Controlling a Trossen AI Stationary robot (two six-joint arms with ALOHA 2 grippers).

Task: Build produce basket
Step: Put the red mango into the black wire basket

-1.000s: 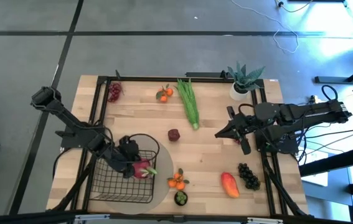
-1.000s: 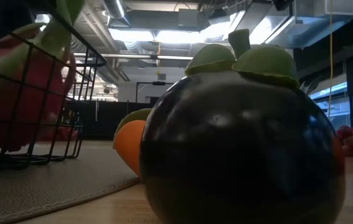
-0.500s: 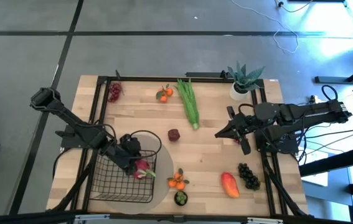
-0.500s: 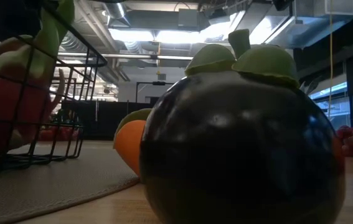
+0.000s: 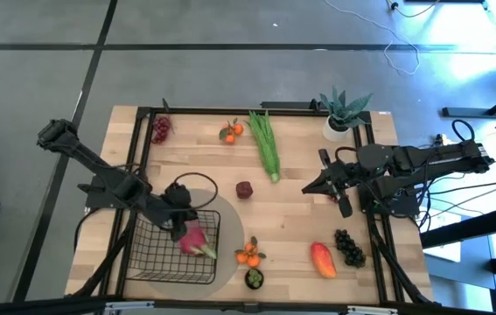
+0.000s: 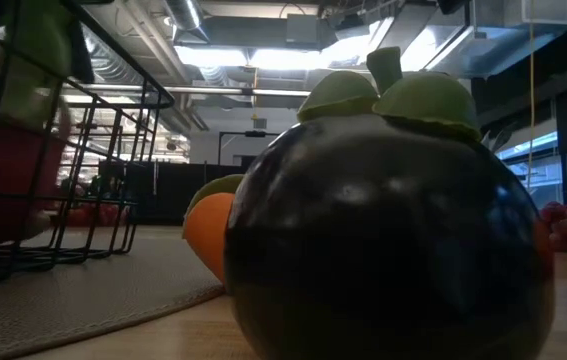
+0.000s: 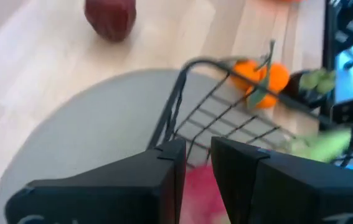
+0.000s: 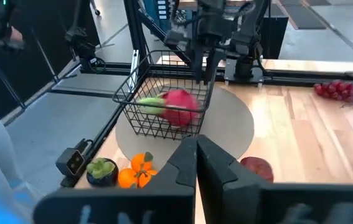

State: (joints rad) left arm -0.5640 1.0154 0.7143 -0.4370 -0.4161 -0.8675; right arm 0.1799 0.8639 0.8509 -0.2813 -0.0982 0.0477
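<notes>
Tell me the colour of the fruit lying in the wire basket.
Pink, with green leafy tips: the dragon fruit in the basket. It shows best in the right wrist view.

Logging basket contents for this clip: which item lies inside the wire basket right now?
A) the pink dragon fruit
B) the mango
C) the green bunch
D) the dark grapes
A: the pink dragon fruit lies inside the basket, just below the left gripper; the other produce is on the table.

both my arms are matte black, built of blocky links with rounded joint housings. black cables loop off the right arm's rear. my left pincer (image 7: 198,168) has two broad, flat, dark fingers with squared tips; the right pincer (image 8: 196,149) shows the same angular black fingers.
</notes>
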